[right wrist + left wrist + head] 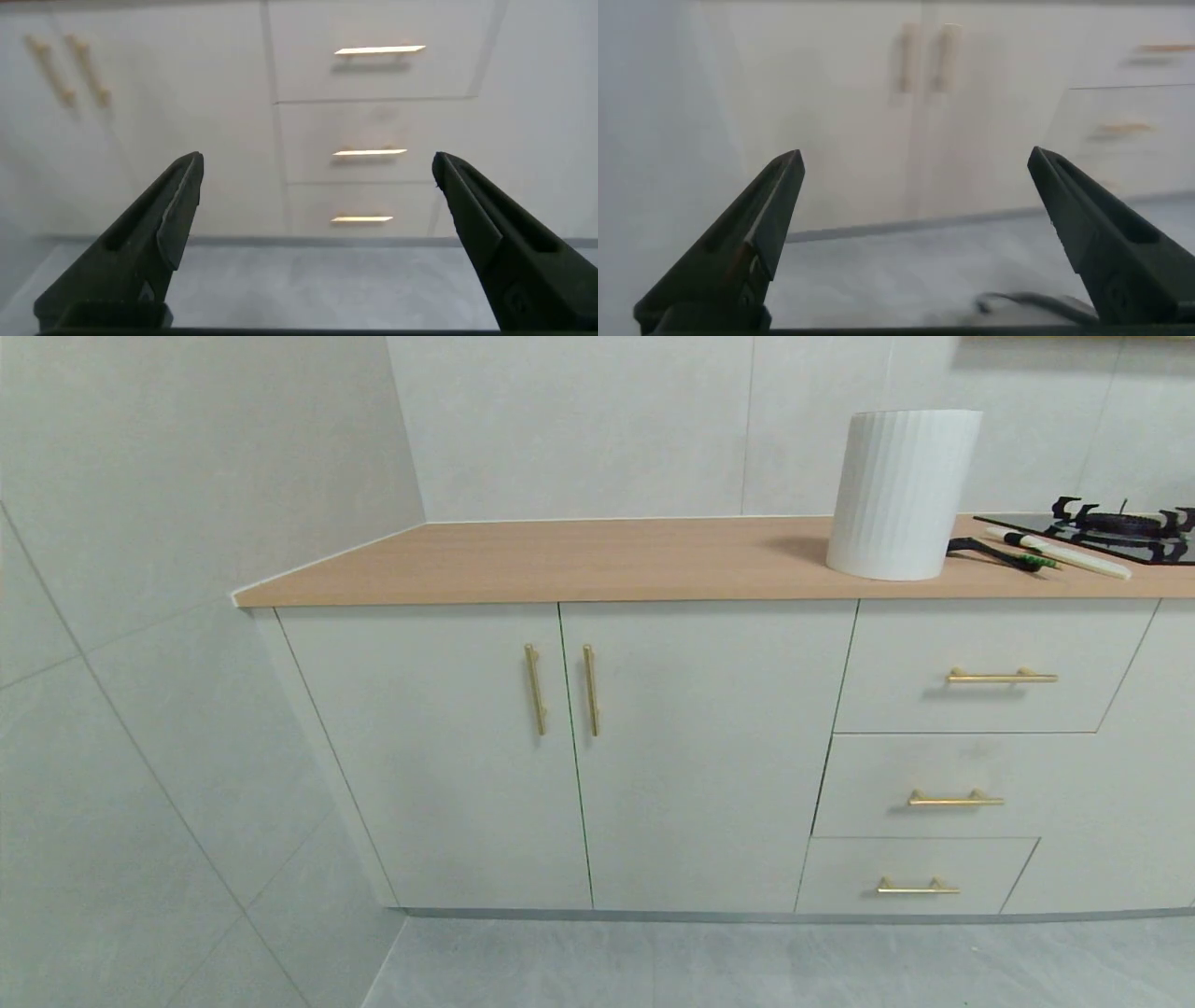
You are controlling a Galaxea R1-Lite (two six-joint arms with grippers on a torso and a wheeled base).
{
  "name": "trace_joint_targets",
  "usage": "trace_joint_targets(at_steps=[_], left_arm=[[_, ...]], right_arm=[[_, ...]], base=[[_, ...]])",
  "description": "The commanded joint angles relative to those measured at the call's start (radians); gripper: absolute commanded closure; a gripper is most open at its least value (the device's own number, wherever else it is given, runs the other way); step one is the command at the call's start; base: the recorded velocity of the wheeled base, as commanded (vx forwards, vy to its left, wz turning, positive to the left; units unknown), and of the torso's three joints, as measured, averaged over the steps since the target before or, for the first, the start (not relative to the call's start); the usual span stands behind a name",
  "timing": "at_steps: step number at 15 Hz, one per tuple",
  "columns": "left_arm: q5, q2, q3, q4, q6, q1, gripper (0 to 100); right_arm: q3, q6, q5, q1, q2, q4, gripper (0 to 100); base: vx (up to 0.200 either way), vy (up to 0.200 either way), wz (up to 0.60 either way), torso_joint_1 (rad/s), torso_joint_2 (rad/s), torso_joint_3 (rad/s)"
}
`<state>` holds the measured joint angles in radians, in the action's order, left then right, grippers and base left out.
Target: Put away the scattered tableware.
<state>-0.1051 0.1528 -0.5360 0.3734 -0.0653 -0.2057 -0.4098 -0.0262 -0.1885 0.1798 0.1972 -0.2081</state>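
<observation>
At far left, low before the cupboard doors [868, 103], the left pincer [913, 159] hangs with jaws spread wide and empty. Facing the drawer stack [378, 103], the right pincer [316, 159] is likewise agape and holds nothing. Up on the bench [560, 560], a white ribbed holder [901, 495] stands upright. Just beside its base, on the right, lie the scattered utensils [1036, 553] (a black handle, a green one, a pale one). They lie flat, long axes running rightward toward the hob [1125, 523]. The utensils lie well above both pincers, over the drawers; the right arm is judged nearer, so the reach would go upward.
</observation>
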Motion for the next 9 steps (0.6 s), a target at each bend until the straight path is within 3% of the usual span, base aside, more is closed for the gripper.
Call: trace_joint_targets(at_steps=[1, 3, 5, 6, 8, 9], left_arm=[[-0.088, -0.055, 0.024, -0.001, 0.005, 0.022, 0], [-0.091, -0.055, 0.03, -0.001, 0.004, 0.103, 0], [-0.079, -0.087, 0.045, -0.001, 0.009, 0.18, 0], [-0.025, -0.133, 0.079, -0.001, 0.044, 0.215, 0], [-0.007, -0.151, 0.154, -0.016, 0.087, 0.215, 0], [-0.005, -0.151, 0.214, -0.07, 0.081, 0.215, 0]], right_arm=[[0.008, 0.019, -0.006, -0.068, -0.098, -0.014, 0], [0.029, 0.037, 0.021, -0.189, -0.134, -0.019, 0], [0.109, 0.04, 0.023, -0.204, -0.144, -0.01, 0], [0.166, 0.04, 0.001, -0.204, -0.144, 0.039, 0], [0.278, 0.052, 0.029, -0.191, -0.176, 0.173, 0], [0.348, 0.08, 0.083, -0.183, -0.197, 0.222, 0]], base=[[0.0, 0.0, 0.0, 0.0, 0.0, 0.0], [0.0, 0.0, 0.0, 0.0, 0.0, 0.0], [0.0, 0.0, 0.0, 0.0, 0.0, 0.0], [0.0, 0.0, 0.0, 0.0, 0.0, 0.0], [0.0, 0.0, 0.0, 0.0, 0.0, 0.0], [0.0, 0.0, 0.0, 0.0, 0.0, 0.0]])
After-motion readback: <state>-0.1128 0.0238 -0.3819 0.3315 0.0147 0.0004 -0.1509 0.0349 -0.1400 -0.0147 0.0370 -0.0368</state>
